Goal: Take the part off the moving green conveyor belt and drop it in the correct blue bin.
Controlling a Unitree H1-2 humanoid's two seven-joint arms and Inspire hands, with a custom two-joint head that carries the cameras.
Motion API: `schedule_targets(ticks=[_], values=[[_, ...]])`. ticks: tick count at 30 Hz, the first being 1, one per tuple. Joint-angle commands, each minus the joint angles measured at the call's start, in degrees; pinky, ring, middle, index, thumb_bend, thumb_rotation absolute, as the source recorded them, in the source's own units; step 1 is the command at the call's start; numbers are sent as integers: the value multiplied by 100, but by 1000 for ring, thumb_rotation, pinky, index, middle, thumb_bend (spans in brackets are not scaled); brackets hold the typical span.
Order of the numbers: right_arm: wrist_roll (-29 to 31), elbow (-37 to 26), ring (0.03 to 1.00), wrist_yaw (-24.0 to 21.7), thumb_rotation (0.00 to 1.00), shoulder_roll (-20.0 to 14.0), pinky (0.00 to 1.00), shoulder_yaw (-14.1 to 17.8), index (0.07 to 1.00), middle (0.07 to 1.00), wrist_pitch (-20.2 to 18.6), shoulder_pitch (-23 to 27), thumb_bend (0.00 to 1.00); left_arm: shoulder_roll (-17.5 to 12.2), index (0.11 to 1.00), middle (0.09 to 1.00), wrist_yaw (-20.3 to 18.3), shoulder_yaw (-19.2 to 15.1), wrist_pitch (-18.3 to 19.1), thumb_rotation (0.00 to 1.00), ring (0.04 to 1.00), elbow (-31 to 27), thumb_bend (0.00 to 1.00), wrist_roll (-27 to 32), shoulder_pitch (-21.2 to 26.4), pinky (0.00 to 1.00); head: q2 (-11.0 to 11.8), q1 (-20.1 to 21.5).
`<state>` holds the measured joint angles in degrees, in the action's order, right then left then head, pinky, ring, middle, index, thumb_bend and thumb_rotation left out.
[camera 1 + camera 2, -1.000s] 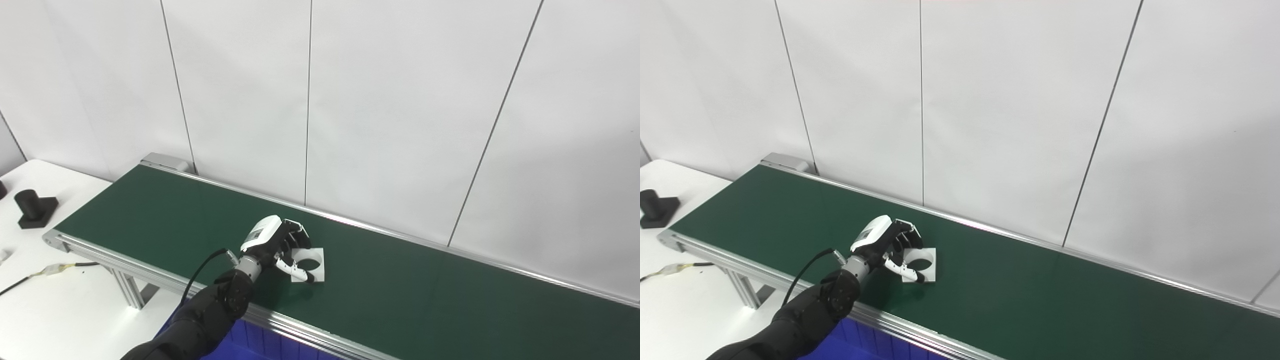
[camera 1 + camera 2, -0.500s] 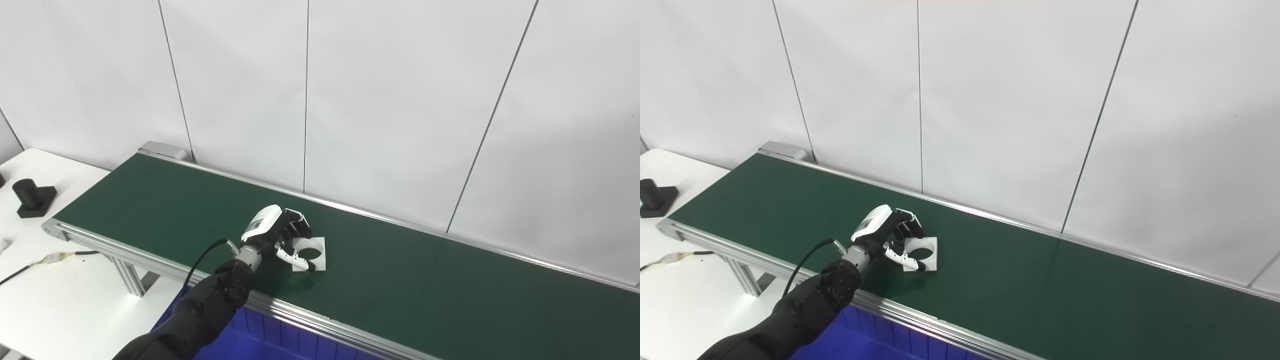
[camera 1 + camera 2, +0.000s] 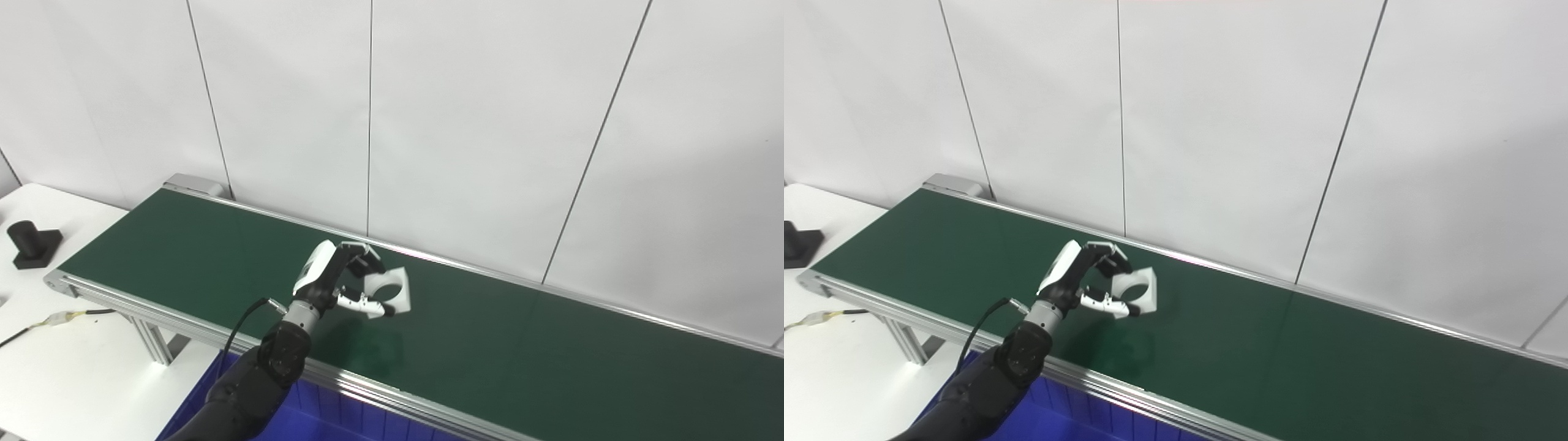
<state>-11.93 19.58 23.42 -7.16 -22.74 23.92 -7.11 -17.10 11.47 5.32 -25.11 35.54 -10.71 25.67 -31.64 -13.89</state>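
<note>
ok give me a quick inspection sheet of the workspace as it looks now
surface: green belt with silver side rails, bare apart from a shadow under the part; white table at its left end
job's things: white part, square with a round hole, held tilted above the belt; blue bin below the near rail, only partly in view
clutter: black block with an upright cylinder on the table
hands: left hand shut on the part; right hand not in view
cables: black cable looping at the left wrist; wire with a pale connector on the table
surroundings: white panelled wall behind the belt
</note>
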Motion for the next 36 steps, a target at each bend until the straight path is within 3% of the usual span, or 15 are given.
schedule_targets(ticks=[1, 10, 17, 26, 32, 36], values=[[-14, -193, 707, -7, 0, 2, 589, 27, 800, 774, 301, -23, 584, 0, 447, 488, -358, -150, -176, 0, 457, -596, 478, 549, -66, 513, -8, 45], [-128, -245, 700, 6, 0, -9, 577, 30, 789, 771, 300, -83, 606, 216, 448, 504, -1476, -421, 226, 0, 473, -2222, 479, 1870, -782, 459, -55, 204], [-178, -327, 696, -45, 0, -5, 575, 52, 784, 768, 299, -139, 619, 400, 471, 496, -2158, -476, 564, 0, 464, -3055, 480, 2910, -1254, 428, -128, 323], [-158, -355, 681, -86, 0, -16, 568, -6, 774, 756, 300, -162, 641, 205, 474, 484, -3265, -257, 744, 0, 454, -3497, 480, 3402, -1720, 434, -261, 554], [-154, -441, 695, -239, 0, 37, 577, 56, 780, 765, 297, -240, 628, -118, 474, 488, -3958, -97, 1613, 0, 460, -3840, 479, 3914, -1930, 409, -369, 660], [-187, -480, 696, -291, 0, 73, 583, 94, 782, 766, 296, -266, 626, -206, 477, 481, -4130, -90, 1782, 0, 455, -4053, 479, 3890, -2050, 417, -523, 755]])
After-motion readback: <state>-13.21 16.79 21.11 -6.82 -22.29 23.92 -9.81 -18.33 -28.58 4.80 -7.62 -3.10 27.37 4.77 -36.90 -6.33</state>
